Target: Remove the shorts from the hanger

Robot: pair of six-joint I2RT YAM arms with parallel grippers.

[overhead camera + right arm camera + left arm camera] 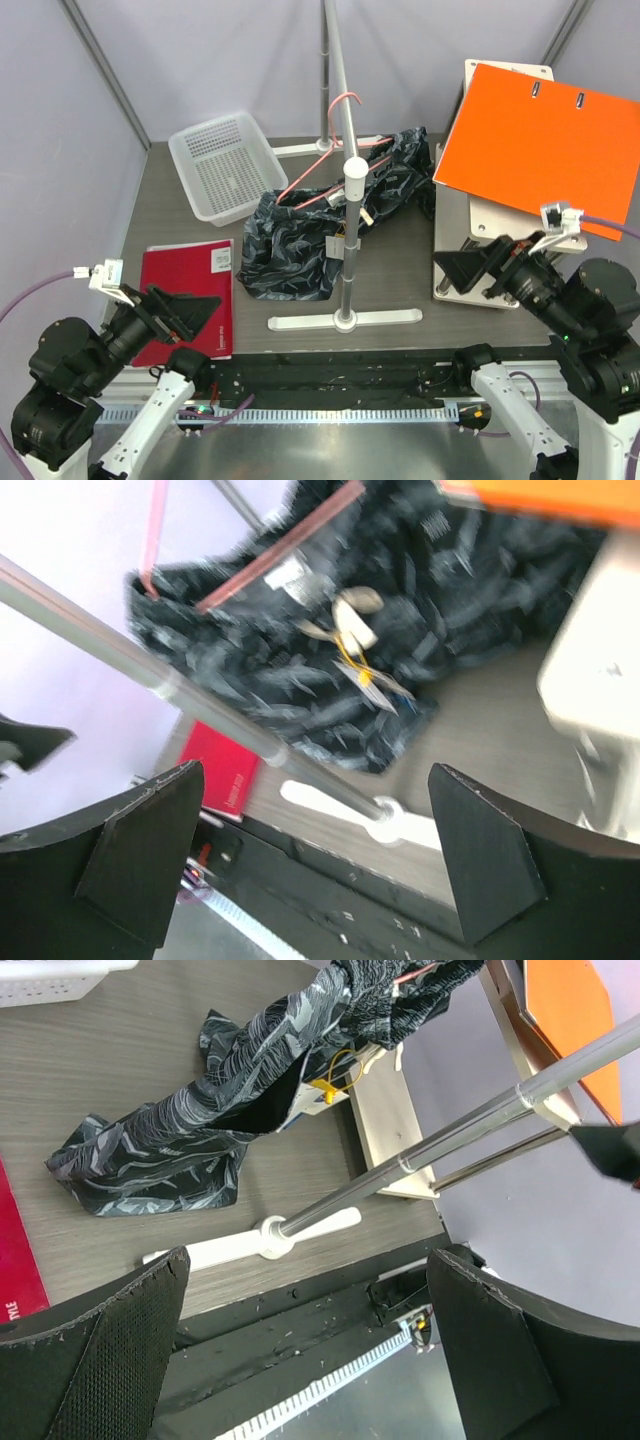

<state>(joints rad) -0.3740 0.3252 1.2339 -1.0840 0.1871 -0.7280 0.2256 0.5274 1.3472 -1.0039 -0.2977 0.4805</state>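
The dark leafy-print shorts [300,235] hang from the pink wire hanger [318,172] and spill onto the table behind the rail pole. The hanger's hook [342,100] sits over the rail. The shorts also show in the left wrist view [240,1090] and, blurred, in the right wrist view [330,630], where a pink hanger wire [270,555] shows. My left gripper [185,312] is open and empty near the front left, far from the shorts. My right gripper [470,268] is open and empty at the right, beside the board stack.
A grey rail pole [350,230] on a white foot [345,321] stands in front of the shorts. A white basket [225,165] is at back left. A red book [190,295] lies front left. An orange binder [540,145] rests on pale boards [465,240] at right.
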